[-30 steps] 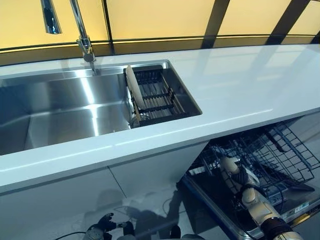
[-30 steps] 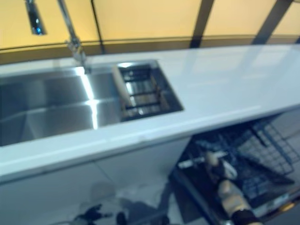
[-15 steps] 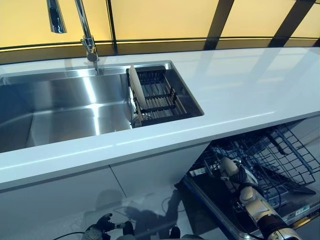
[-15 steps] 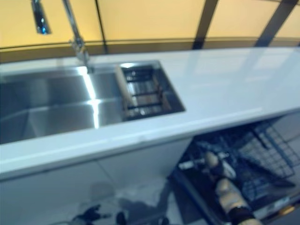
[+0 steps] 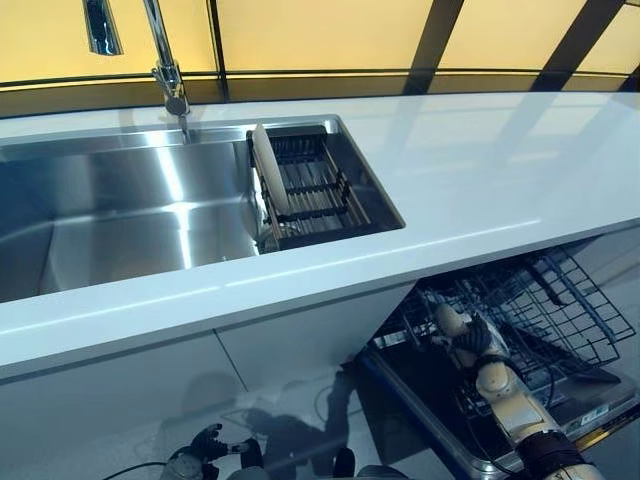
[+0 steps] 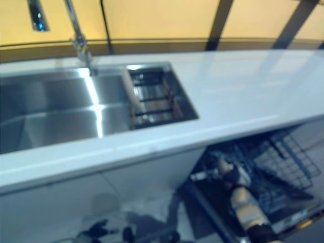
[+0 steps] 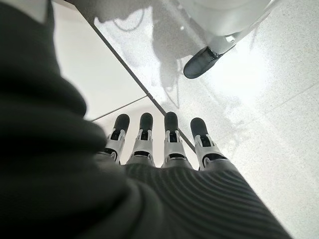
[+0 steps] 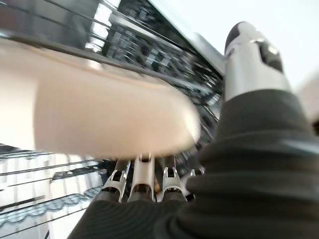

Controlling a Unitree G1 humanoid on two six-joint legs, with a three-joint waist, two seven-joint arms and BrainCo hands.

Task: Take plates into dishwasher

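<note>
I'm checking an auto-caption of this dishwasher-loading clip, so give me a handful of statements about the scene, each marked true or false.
1. The right hand is down at the pulled-out dishwasher rack. True.
2. The right hand is empty. False: its wrist view shows a pale plate across its fingers.
3. A plate stands on edge in the dish rack inside the sink. True.
4. That dish rack sits on the white countertop. False: it sits in the sink's right end.
5. The left hand holds a plate. False: its fingers are straight over the floor and hold nothing.
</note>
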